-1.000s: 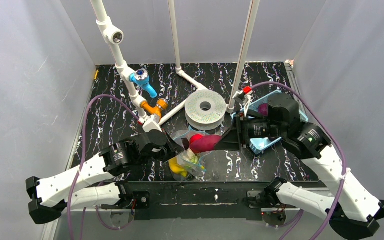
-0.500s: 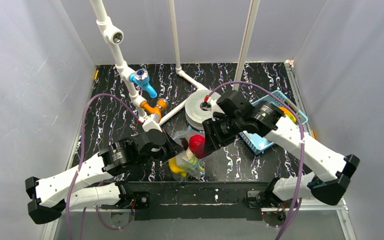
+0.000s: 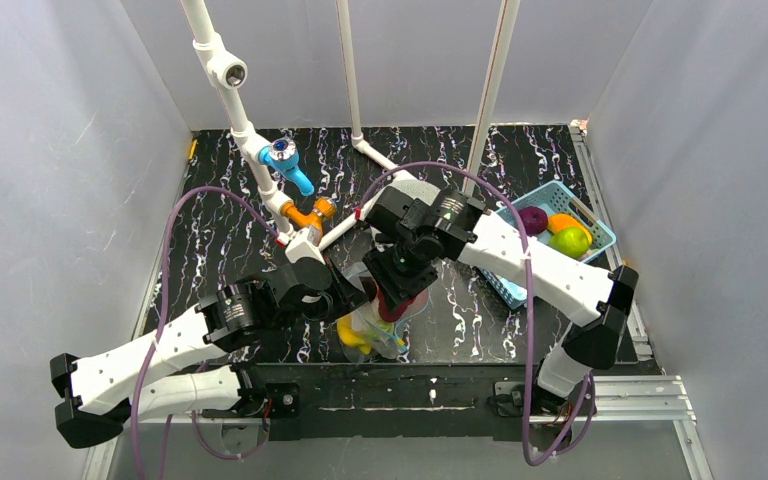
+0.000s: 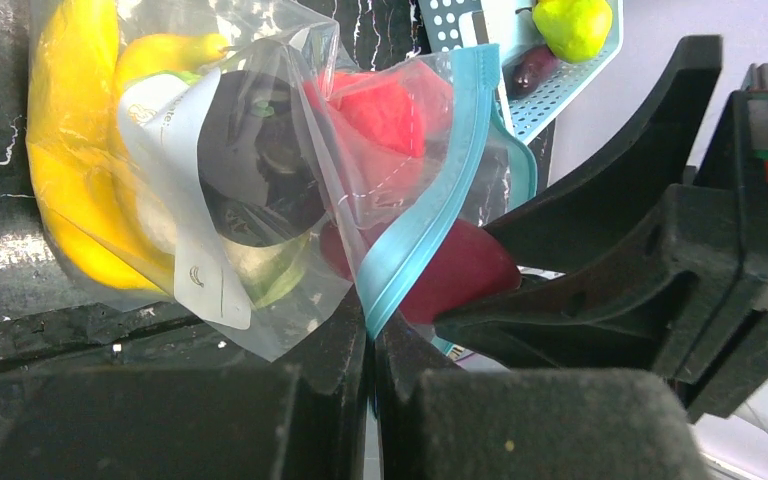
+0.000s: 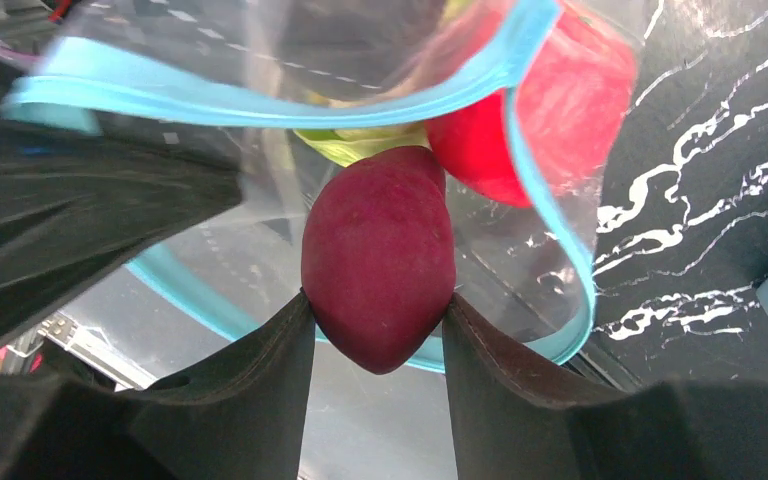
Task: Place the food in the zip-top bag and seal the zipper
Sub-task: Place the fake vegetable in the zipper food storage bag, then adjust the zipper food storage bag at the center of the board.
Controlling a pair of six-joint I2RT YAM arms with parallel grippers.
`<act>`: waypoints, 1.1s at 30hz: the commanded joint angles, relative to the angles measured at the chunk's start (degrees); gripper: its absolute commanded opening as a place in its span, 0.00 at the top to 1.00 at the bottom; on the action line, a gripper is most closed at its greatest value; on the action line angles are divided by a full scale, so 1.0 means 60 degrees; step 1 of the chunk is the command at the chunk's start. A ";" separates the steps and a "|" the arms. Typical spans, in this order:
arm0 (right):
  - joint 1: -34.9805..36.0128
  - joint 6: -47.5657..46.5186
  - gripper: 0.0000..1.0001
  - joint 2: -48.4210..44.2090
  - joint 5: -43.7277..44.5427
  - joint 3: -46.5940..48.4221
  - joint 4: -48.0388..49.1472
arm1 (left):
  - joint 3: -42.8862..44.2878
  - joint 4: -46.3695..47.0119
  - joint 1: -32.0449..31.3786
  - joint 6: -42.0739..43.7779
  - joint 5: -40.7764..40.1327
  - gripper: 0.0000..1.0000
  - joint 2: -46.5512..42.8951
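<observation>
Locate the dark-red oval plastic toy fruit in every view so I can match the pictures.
Top external: centre of the picture, hidden beneath the right pincer.
Left wrist: lower centre-right, the dark-red oval toy fruit lies just past the teal zipper strip.
Right wrist: dead centre, clamped in the pincer.
Shared landmark: the clear crinkly zip-top bag.

The counter (image 3: pixel 210 220) is showing black with white marble veins. The zip-top bag (image 4: pixel 270 50) is looking clear, its zipper (image 4: pixel 438 190) teal, with a yellow banana (image 4: pixel 60 150) and a red apple (image 4: pixel 390 110) glowing through. The dark maroon fruit (image 5: pixel 378 255) is contrasting with the black right gripper (image 5: pixel 378 300). The light-blue mesh basket (image 3: pixel 507 287) is displaying a green fruit (image 3: pixel 571 241), an orange fruit (image 3: pixel 564 221) and a purple fruit (image 3: pixel 532 219).
</observation>
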 commanded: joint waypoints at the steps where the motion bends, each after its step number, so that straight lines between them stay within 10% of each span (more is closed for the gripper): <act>1: 0.0300 -0.0101 0.43 -0.0244 0.0072 0.1103 0.0162 | 0.0258 -0.0065 0.0055 0.0036 -0.0134 1.00 -0.0056; 9: 0.0306 -0.0211 0.21 -0.0983 -0.0122 0.0727 0.0843 | 0.0244 -0.0158 0.0055 0.0007 -0.0192 1.00 -0.0219; 33: -0.0090 0.0513 0.36 -0.2732 0.2946 -0.2044 0.1638 | 0.0478 -0.0255 0.0055 0.0024 -0.0143 1.00 -0.0401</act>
